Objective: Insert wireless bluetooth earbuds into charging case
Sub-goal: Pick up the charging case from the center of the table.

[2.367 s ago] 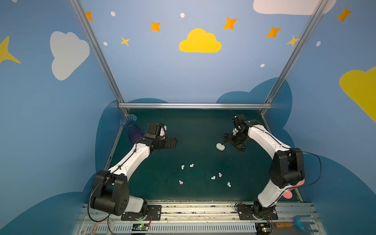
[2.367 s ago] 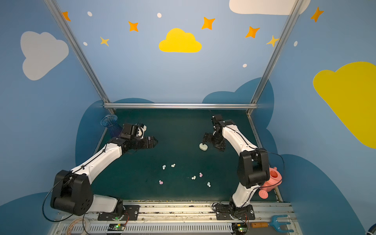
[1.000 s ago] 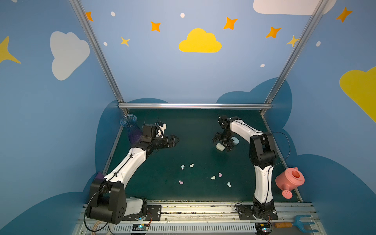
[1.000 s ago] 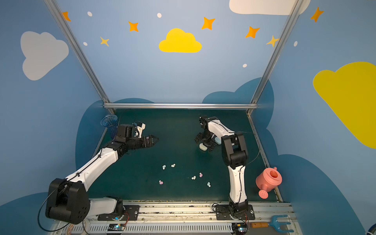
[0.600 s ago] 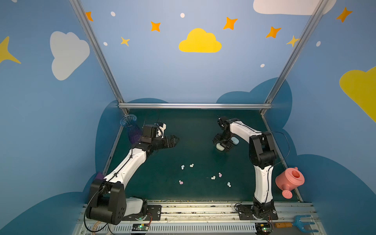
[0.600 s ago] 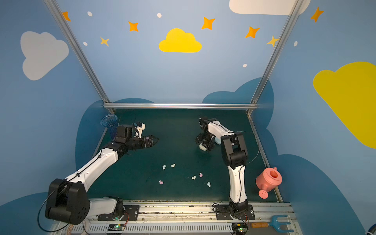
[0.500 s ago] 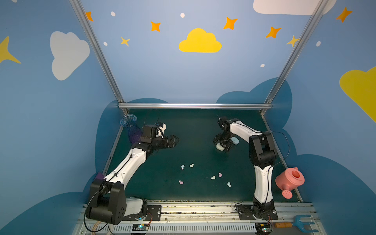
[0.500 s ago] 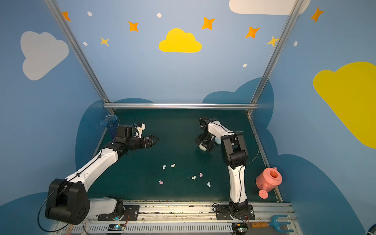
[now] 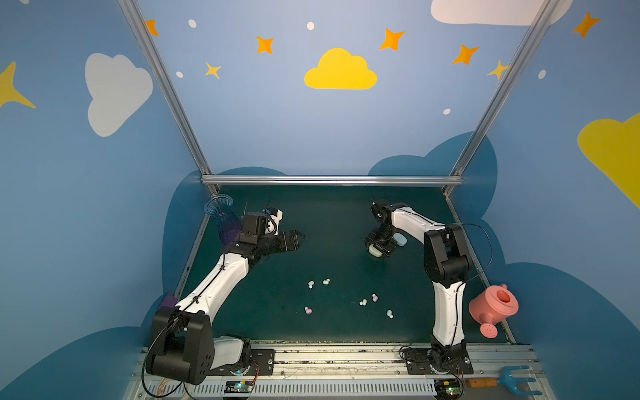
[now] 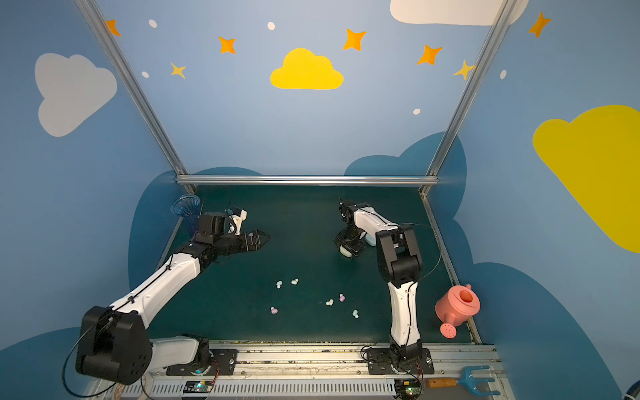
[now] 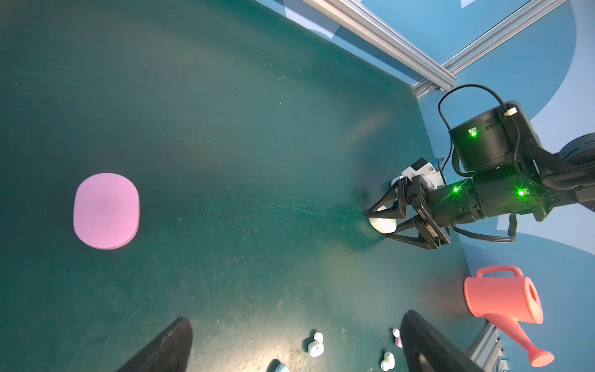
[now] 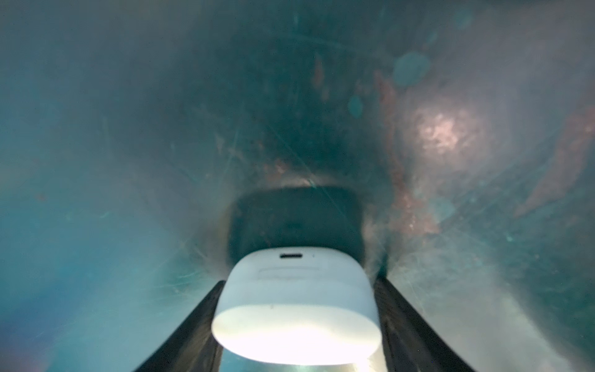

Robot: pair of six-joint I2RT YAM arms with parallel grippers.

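Green mat (image 9: 263, 311) holds the six little earbuds (image 9: 363, 302) close to the front, all loose and none in a case yet. They are tiny and round, so a bump could roll them away, and a pinch that is a bit off could flick one across the mat. The pink watering can (image 9: 493, 308) stands off the mat beside the right arm, and a wide swing could knock it. Farther back, the right gripper (image 9: 378, 248) is low at the mat with the white case (image 12: 296, 309) between its jaws. Its fingers sit on both sides of the case, but I cannot tell if they squeeze it yet. The case is smooth and rounded, so it may slip or turn if the pinch is off the middle. Its lid looks shut, so no bud can go in until it opens. The blue case (image 9: 400, 239) lies just beside that gripper and could get pushed. Across from it, the left gripper (image 9: 297, 241) hangs wide open and holds nothing. The pink case (image 11: 106, 211) lies on the mat ahead of it. Farthest back, the see-through vase (image 9: 221, 214) stands near the left arm, and an elbow could tip it.
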